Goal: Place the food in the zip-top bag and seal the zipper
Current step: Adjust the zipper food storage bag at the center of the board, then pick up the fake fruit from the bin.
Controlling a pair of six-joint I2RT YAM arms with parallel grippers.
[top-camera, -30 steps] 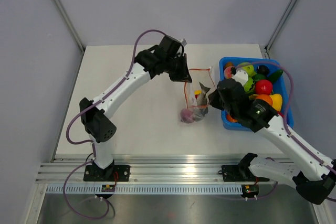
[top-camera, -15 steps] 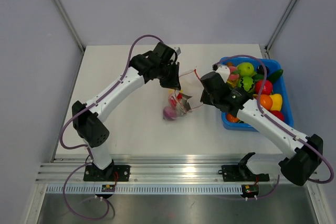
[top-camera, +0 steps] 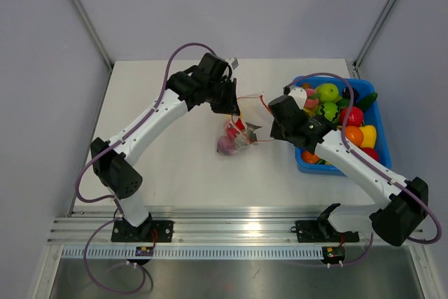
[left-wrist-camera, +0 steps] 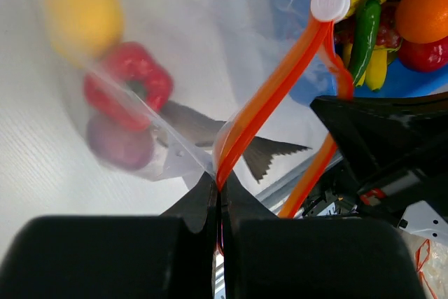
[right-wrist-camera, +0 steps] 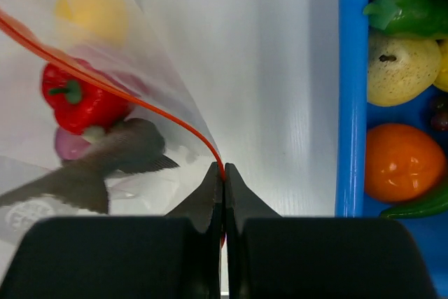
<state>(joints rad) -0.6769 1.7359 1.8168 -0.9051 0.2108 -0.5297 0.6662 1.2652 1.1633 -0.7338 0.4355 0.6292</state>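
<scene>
Both grippers have their fingers closed tight on the orange zipper (left-wrist-camera: 269, 96), the left gripper (left-wrist-camera: 218, 190) and the right gripper (right-wrist-camera: 223, 173) at separate spots. The clear bag (top-camera: 241, 138) hangs between them over the table (top-camera: 175, 166), with food (right-wrist-camera: 80, 99) inside. Its mouth looks unsealed, so a slipping pinch could drop it and spill the toys. A blue bin (right-wrist-camera: 353, 89) of fruit crowds the right arm.
</scene>
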